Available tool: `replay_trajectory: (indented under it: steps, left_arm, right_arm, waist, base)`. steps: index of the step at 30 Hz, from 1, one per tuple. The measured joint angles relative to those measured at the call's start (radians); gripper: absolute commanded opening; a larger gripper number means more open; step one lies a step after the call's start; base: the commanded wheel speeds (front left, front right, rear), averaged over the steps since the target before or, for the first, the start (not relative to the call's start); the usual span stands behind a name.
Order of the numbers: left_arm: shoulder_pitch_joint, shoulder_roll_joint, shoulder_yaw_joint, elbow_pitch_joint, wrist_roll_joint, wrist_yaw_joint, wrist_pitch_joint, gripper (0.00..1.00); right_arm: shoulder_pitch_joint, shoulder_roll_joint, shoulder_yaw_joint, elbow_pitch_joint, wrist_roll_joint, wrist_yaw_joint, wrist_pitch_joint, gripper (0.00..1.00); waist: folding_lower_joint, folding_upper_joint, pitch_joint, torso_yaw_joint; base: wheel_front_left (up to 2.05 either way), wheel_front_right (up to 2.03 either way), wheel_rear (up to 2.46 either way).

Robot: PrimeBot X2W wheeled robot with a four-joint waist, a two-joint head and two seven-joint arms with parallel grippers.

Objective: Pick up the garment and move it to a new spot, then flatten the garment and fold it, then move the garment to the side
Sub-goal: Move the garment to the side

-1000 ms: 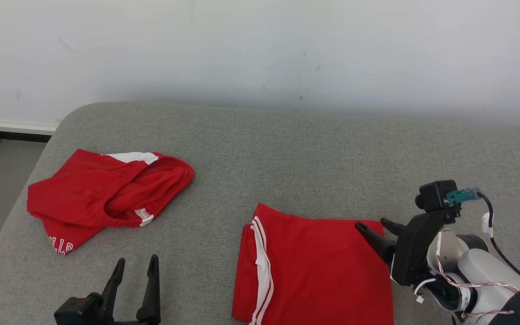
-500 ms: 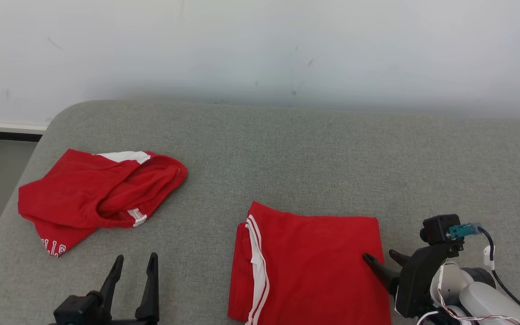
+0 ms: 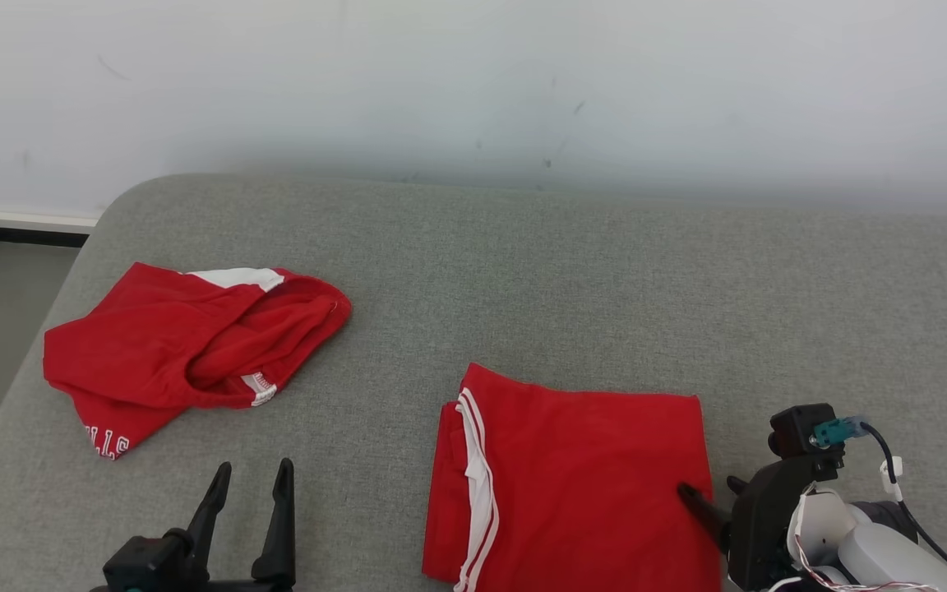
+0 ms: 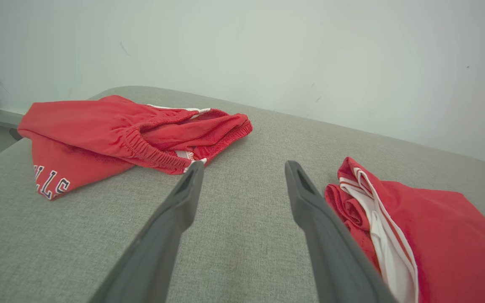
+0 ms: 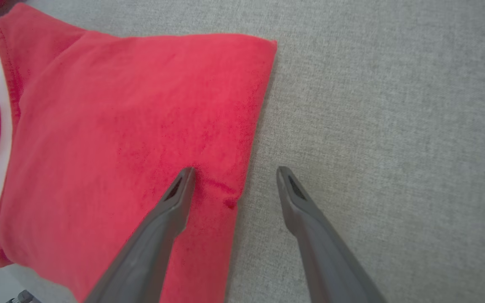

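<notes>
On the grey cushion (image 3: 572, 271) the folded garment (image 3: 588, 477) lies flat. My right pincer (image 3: 708, 485) has backed to its edge, wide and empty like the left pincer (image 3: 254, 465). Shifting it aside comes next, I reckon.

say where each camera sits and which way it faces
Head view: on the head, looking forward and down at the grey cushion; left gripper and right gripper show, open.
Left wrist view: low over the cushion, facing the wall, crumpled garment left, folded garment right; own fingers.
Right wrist view: looking down on the folded garment's edge; own fingers.
All three show the folded garment.
</notes>
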Motion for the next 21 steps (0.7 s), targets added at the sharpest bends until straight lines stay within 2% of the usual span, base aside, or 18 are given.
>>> replay_trajectory:
  steps: [10, 11, 12, 13, 14, 21]
  left_arm:
    - [-0.005, -0.014, -0.007, 0.011, 0.001, -0.008, 0.000, 1.00]
    - [-0.005, -0.015, -0.006, 0.012, 0.001, -0.008, 0.000, 1.00]
    - [-0.006, -0.015, -0.007, 0.013, 0.001, -0.008, 0.000, 1.00]
    - [-0.007, -0.018, -0.007, 0.016, 0.001, -0.008, 0.000, 1.00]
    - [-0.008, -0.019, -0.006, 0.017, 0.000, -0.008, 0.000, 1.00]
    - [-0.005, -0.019, 0.010, 0.019, -0.003, -0.008, 0.000, 1.00]
  right_arm:
    - [-0.008, 0.021, 0.005, 0.049, 0.001, -0.007, 0.041, 1.00]
    - [-0.012, 0.024, 0.005, 0.052, 0.001, -0.007, 0.044, 0.93]
    - [-0.014, 0.026, 0.002, 0.053, 0.004, -0.007, 0.044, 0.70]
    - [-0.015, 0.029, 0.002, 0.053, 0.011, -0.008, 0.046, 0.31]
    - [-0.019, 0.033, 0.002, 0.054, 0.012, -0.008, 0.052, 0.00]
    - [-0.032, 0.057, 0.004, 0.062, 0.021, -0.007, 0.061, 0.00]
  waist:
    - [0.0000, -0.0001, 0.013, 0.029]
    - [0.0000, -0.0001, 0.014, 0.031]
    - [0.0000, -0.0001, 0.014, 0.033]
    - [0.0000, 0.0000, 0.015, 0.036]
    - [0.0000, -0.0001, 0.015, 0.038]
    - [0.0000, -0.0001, 0.016, 0.039]
  base:
    - [0.00, 0.00, 0.00]
    - [0.00, 0.00, 0.00]
    - [0.00, 0.00, 0.00]
    - [0.00, 0.00, 0.00]
    - [0.00, 0.00, 0.00]
    - [0.00, 0.00, 0.00]
